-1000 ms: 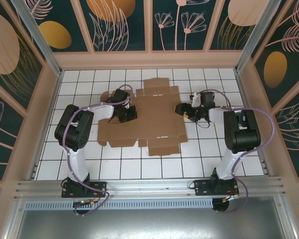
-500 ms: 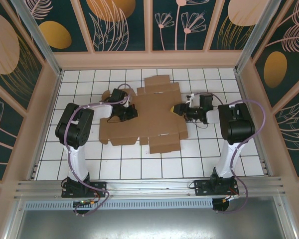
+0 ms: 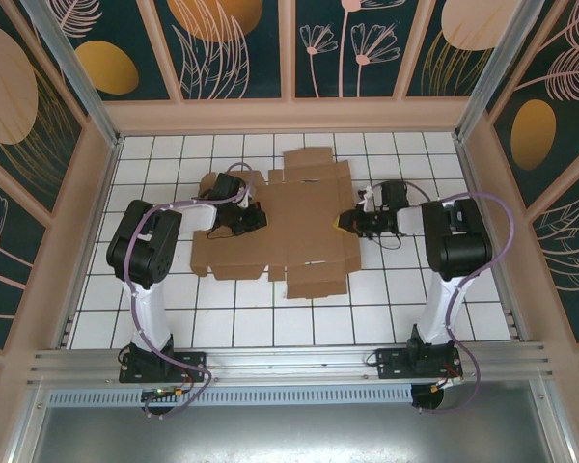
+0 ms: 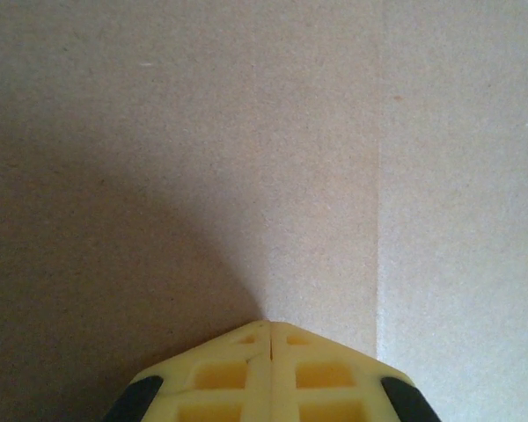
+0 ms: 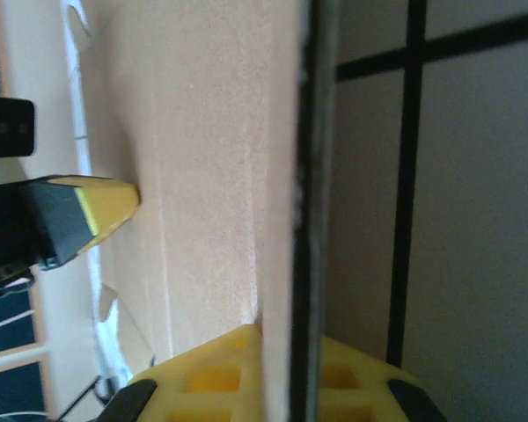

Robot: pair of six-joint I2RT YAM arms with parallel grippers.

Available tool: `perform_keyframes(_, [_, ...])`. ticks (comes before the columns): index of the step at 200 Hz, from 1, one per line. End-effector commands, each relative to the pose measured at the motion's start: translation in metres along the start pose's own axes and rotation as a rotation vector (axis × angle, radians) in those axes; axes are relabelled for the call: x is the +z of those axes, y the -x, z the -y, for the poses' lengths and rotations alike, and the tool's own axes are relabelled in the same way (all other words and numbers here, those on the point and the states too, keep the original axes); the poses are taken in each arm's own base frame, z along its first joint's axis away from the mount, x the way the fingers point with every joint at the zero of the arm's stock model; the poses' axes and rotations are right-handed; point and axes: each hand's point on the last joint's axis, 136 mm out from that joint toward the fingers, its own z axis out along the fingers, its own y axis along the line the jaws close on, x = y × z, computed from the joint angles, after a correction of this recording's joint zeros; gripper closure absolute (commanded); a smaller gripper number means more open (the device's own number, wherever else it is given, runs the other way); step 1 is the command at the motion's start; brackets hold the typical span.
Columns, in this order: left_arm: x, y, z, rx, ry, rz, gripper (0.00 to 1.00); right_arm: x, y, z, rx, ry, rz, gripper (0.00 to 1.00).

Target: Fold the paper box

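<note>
The left fingers (image 4: 220,374) were pressed together with nothing between them. Their yellow tips touched the top of the paper box (image 3: 304,227). The right fingers (image 5: 352,380) were closed on the right edge of the box, pinching the thin cardboard between them. The fingers were yellow plastic with square hollows and black sides. The box was a flat brown cardboard sheet, not folded up. It was shaped a bit like a cross, with flaps sticking out, straight fold lines and small slots. Its top looked smooth and dull, and its cut edge looked dark. It lay in the middle of the surface (image 3: 396,299), between the two arms. The surface was made of white square tiles with dark lines.
</note>
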Motion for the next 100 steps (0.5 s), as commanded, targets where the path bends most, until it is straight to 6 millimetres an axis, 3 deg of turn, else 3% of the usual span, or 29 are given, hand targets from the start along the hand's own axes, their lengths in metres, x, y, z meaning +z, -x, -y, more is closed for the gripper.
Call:
perform_keyframes(1, [0.013,-0.048,-0.018,-0.058,0.06,-0.14,1.0,-0.022,0.01,0.023,-0.038,-0.228,0.04,1.0])
perform_keyframes(45, [-0.035,-0.003,0.023,-0.014,-0.026,0.048,1.0,-0.05,0.026,0.0,-0.097,-0.193,0.049,1.0])
perform_keyframes(73, [-0.049,0.012,-0.002,-0.066,0.063,0.117,1.0,-0.07,0.048,-0.005,-0.145,-0.242,0.038,1.0])
perform_keyframes(100, [-0.025,0.001,-0.027,-0.101,0.122,0.044,1.0,-0.08,0.066,-0.01,-0.197,-0.375,0.006,1.0])
